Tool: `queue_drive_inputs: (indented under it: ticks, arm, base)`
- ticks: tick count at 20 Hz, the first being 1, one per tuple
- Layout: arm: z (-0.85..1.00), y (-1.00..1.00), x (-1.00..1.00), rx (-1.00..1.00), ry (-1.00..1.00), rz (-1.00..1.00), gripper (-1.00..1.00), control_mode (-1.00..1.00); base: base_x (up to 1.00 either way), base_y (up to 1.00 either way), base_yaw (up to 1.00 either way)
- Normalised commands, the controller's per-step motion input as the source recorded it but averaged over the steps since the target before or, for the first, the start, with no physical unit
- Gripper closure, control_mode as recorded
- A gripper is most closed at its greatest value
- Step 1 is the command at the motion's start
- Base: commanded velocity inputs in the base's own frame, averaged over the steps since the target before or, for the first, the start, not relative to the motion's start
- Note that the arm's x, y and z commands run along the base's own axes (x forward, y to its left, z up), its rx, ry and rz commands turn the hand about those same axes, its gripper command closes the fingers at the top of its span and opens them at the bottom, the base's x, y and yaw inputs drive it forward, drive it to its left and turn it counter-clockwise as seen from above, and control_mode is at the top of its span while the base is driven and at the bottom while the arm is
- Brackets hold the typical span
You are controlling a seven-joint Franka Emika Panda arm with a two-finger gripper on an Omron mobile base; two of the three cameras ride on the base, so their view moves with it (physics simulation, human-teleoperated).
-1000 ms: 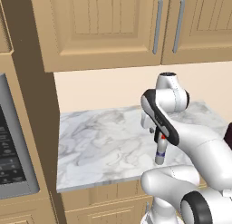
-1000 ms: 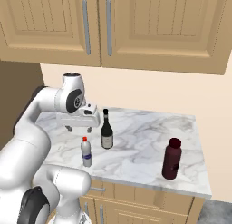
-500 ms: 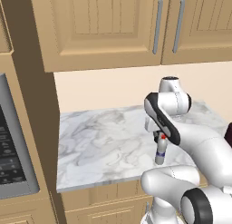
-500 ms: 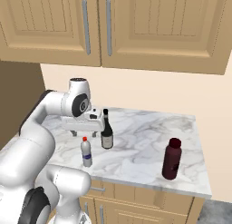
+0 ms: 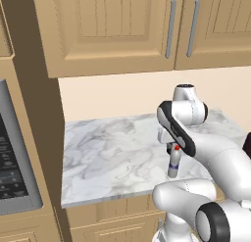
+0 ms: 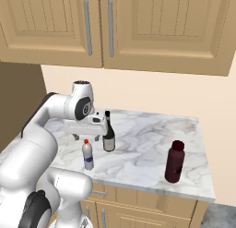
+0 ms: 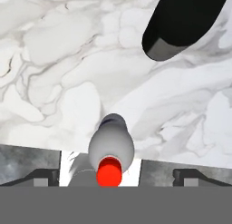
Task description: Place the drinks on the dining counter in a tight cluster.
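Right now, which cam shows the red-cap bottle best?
Right base view: the small bottle stands whole and upright near the counter's front edge, cap and label clear, below the open claw. Left base view shows the bottle partly behind the arm. Hand view looks straight down on its red cap.

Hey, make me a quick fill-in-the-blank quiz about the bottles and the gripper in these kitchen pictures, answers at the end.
1. The small clear bottle has a ____ cap.
2. The gripper hangs above the small clear bottle with its jaws ____.
3. The wine bottle stands ____ on the marble counter.
4. The number of bottles on the counter, counting the maroon bottle, is ____.

Answers: red; open; upright; three
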Motion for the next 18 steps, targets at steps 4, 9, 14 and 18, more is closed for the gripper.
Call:
queue_drive_inputs:
  ticks: [4, 9, 14, 18]
  arm:
    - [-0.14, 0.09, -0.06, 0.0, 0.0, 0.0, -1.0, -1.0]
    - [-0.16, 0.05, 0.0, 0.0, 0.02, 0.0, -1.0, -1.0]
    - [-0.18, -0.01, 0.0, 0.0, 0.05, 0.0, -1.0, -1.0]
    - [-0.18, -0.05, 0.0, 0.0, 0.05, 0.0, -1.0, -1.0]
  base:
    - [0.0, 0.0, 0.0]
    - [0.0, 0.0, 0.0]
    - [0.0, 0.0, 0.0]
    - [0.0, 0.0, 0.0]
